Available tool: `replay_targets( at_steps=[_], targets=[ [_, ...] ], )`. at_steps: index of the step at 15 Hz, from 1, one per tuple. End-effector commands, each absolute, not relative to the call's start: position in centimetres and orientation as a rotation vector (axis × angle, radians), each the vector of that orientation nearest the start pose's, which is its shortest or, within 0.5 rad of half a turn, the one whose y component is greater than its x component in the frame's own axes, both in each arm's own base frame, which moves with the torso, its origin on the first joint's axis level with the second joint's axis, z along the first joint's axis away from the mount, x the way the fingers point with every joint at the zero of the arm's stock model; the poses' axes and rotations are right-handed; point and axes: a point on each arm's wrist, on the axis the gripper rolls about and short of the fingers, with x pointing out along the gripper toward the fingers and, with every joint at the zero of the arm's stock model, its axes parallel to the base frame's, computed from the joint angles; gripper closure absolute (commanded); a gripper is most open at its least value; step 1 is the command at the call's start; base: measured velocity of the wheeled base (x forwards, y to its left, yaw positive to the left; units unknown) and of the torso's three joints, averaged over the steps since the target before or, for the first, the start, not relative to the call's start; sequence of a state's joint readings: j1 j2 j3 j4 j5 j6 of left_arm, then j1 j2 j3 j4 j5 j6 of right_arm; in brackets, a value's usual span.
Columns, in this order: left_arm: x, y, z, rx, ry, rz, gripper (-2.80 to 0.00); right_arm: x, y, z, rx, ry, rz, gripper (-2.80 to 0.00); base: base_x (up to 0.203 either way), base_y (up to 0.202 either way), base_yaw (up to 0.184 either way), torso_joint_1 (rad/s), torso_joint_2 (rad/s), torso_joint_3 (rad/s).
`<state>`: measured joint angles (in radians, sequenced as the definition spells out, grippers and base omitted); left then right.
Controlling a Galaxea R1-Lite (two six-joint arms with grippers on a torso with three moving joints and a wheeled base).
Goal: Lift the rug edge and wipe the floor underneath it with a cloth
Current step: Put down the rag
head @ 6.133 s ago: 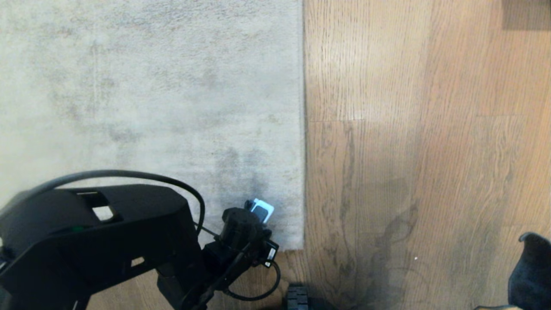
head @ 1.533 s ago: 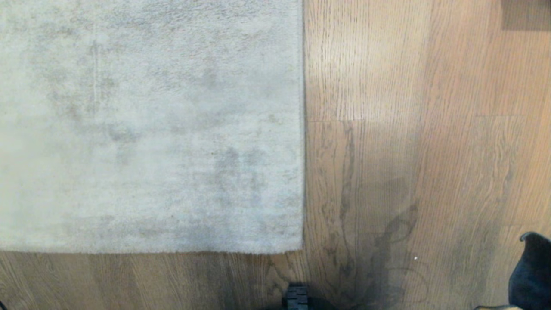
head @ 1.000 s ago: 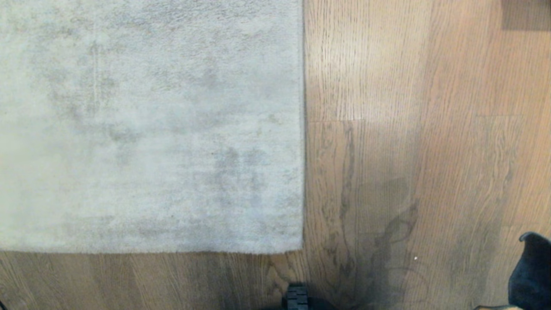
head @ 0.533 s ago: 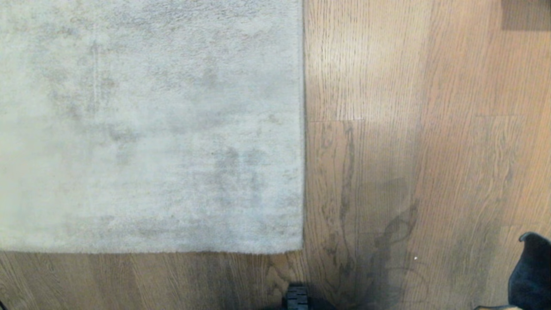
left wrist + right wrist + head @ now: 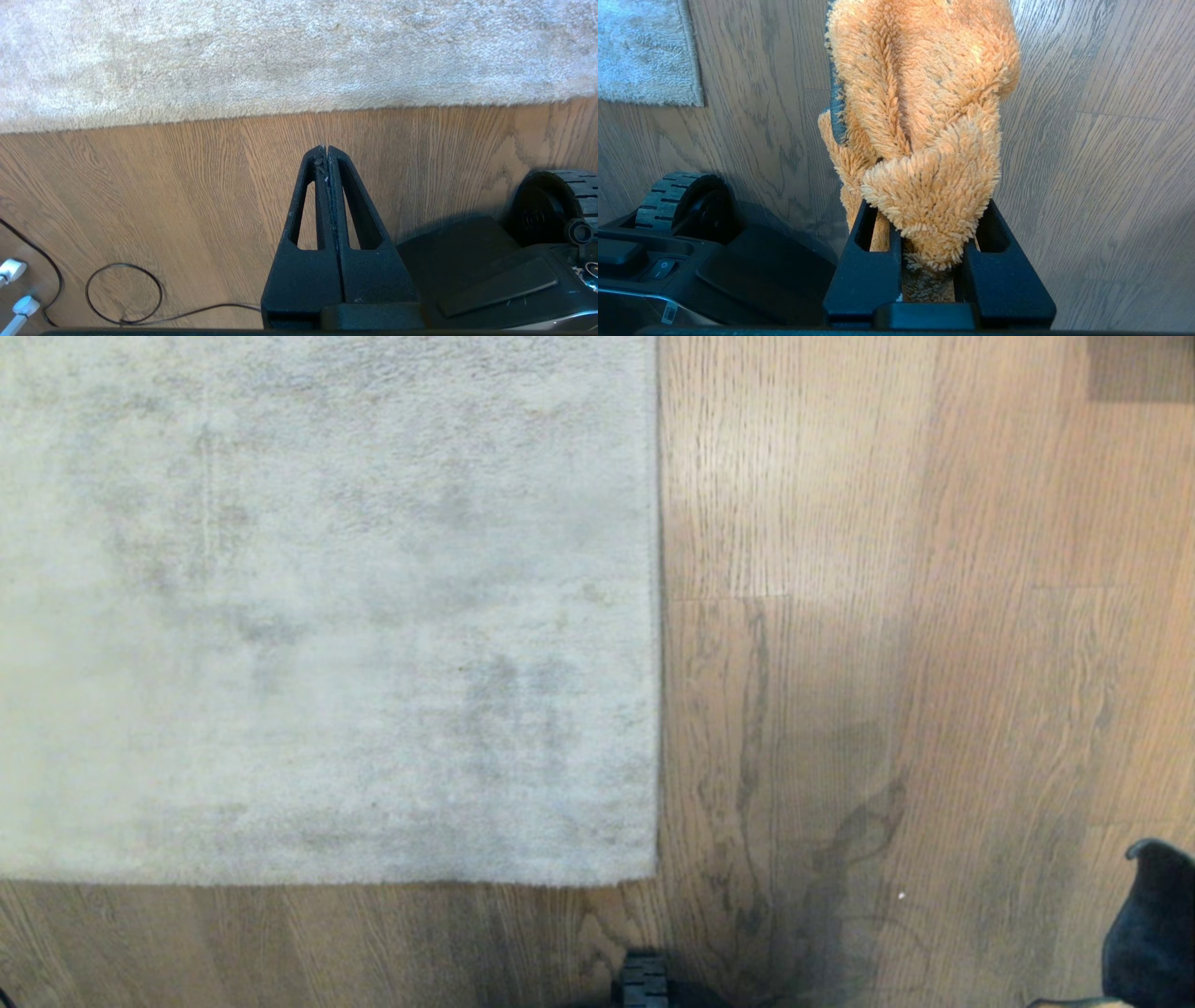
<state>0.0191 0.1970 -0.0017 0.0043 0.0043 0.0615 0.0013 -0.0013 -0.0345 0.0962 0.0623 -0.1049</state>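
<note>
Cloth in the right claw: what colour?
Orange-yellow, fuzzy cloth; clearest in the right wrist view.

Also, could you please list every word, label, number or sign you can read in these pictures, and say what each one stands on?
"O": single mark on the small rocker switch set in the robot's black plastic base.
Small white sticker on that base's glossy lower edge: printed lines, too small to read.
Pale grey short-pile rug, brown wood-grain floor, fuzzy orange cloth: no text.
</note>
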Motion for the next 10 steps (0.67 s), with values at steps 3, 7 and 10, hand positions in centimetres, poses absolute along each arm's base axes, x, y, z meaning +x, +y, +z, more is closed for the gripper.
replay_targets(
  at_steps=[3,7,10],
  targets=[
    [-0.80,0.00,7.84,0.059,0.197,0.016,0.00,-2.57,0.14,7.49,-0.104,0.059,0.068,0.00,0.000,0.000,0.000,0.000,0.00,0.000],
    [-0.89,0.00,7.83,0.056,0.186,0.015,0.00,-2.58,0.14,7.52,-0.104,0.058,0.068,0.00,0.000,0.000,0.000,0.000,0.00,0.000],
    [-1.09,0.01,7.81,0.057,0.160,0.009,0.00,-2.58,0.14,7.52,-0.104,0.058,0.068,0.00,0.000,0.000,0.000,0.000,0.00,0.000]
  ],
)
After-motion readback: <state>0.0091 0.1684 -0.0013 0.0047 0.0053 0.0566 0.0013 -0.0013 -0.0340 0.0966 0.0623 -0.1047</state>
